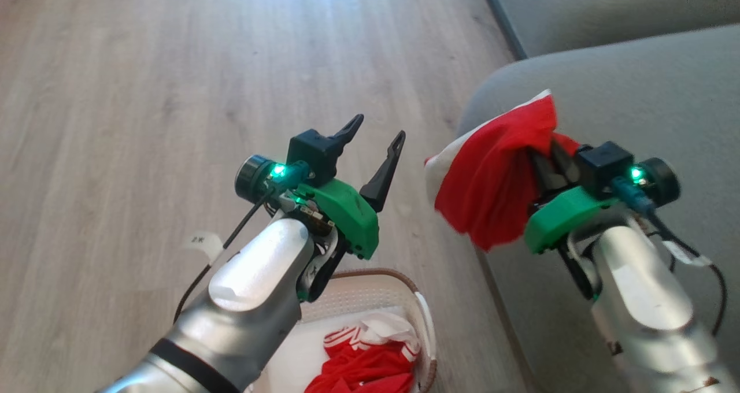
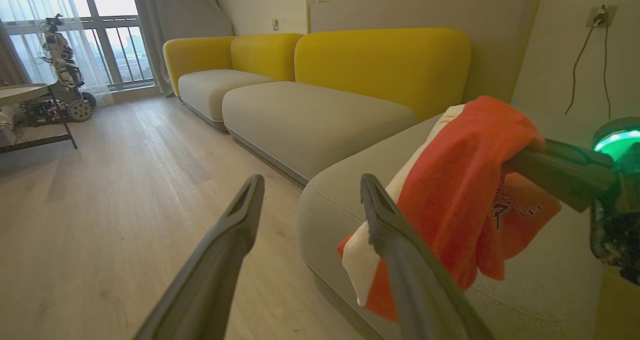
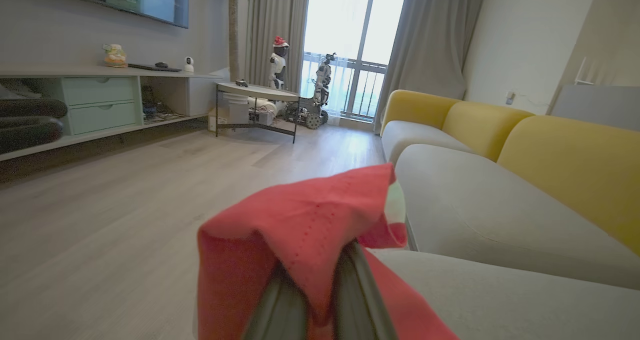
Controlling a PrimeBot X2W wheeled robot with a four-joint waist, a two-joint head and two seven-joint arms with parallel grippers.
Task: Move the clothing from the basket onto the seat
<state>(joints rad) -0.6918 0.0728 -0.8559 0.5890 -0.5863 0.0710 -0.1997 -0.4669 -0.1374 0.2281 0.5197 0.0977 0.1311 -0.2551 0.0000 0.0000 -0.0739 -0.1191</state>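
My right gripper [image 1: 549,156] is shut on a red garment [image 1: 497,173] with white trim, which hangs over the rounded left edge of the grey-green seat [image 1: 636,92]. The same red garment [image 2: 465,200] drapes from the right gripper's fingers [image 2: 555,172] in the left wrist view, and the cloth [image 3: 310,225] covers that gripper's fingers [image 3: 360,290] in its own view. My left gripper [image 1: 378,144] is open and empty, raised above the floor left of the seat. The cream basket [image 1: 425,318] sits below, holding more red and white clothing [image 1: 370,358].
Pale wooden floor [image 1: 144,92] spreads to the left and ahead. More grey sofa cushions with yellow backs [image 2: 310,110] run along the wall. A low table [image 3: 255,92] and a shelf unit [image 3: 95,105] stand across the room.
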